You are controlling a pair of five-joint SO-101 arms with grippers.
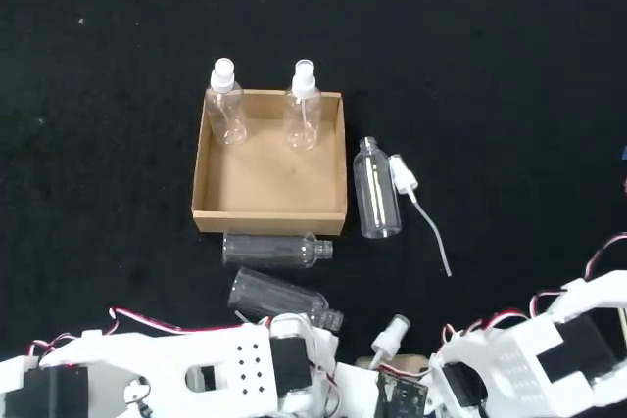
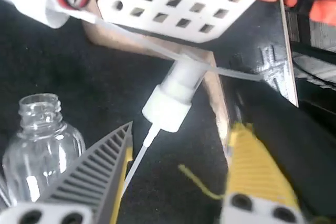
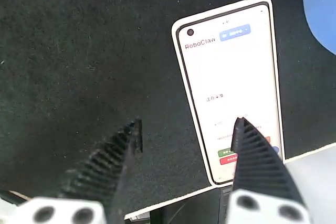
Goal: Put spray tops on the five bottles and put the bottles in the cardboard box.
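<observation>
Where the left claw [image 2: 181,129] stands: low over the black mat [image 1: 118,144] at the near table edge, its two fingers spread apart, nothing gripped.
Loose spray top [image 2: 169,107]: just ahead of the left claw, in line with the gap between its fingers; white, with its thin dip tube running back alongside the grey ribbed finger [image 2: 100,171].
Nearest open bottle [image 2: 37,145]: just beside the left claw, outside the ribbed finger; clear, neck uncapped.
Second open bottle [image 1: 272,249]: farther out from the left claw, on its side just beside the box's near wall.
Cardboard box [image 1: 269,214]: beyond both lying bottles from the left claw.
First capped bottle [image 1: 225,105]: upright in the box at the wall farthest from the claws, spray top on.
Second capped bottle [image 1: 302,110]: upright beside it at the same wall, also topped.
Third open bottle [image 1: 376,190]: lying outside the box, on the right claw's side.
Other spray top [image 1: 404,175]: just beside that bottle's neck, tube trailing toward the arms.
Right claw [image 3: 189,123]: fingers apart, empty, well apart from the bottles.
Phone [image 3: 231,77]: under the right claw, screen lit, one fingertip over it.
</observation>
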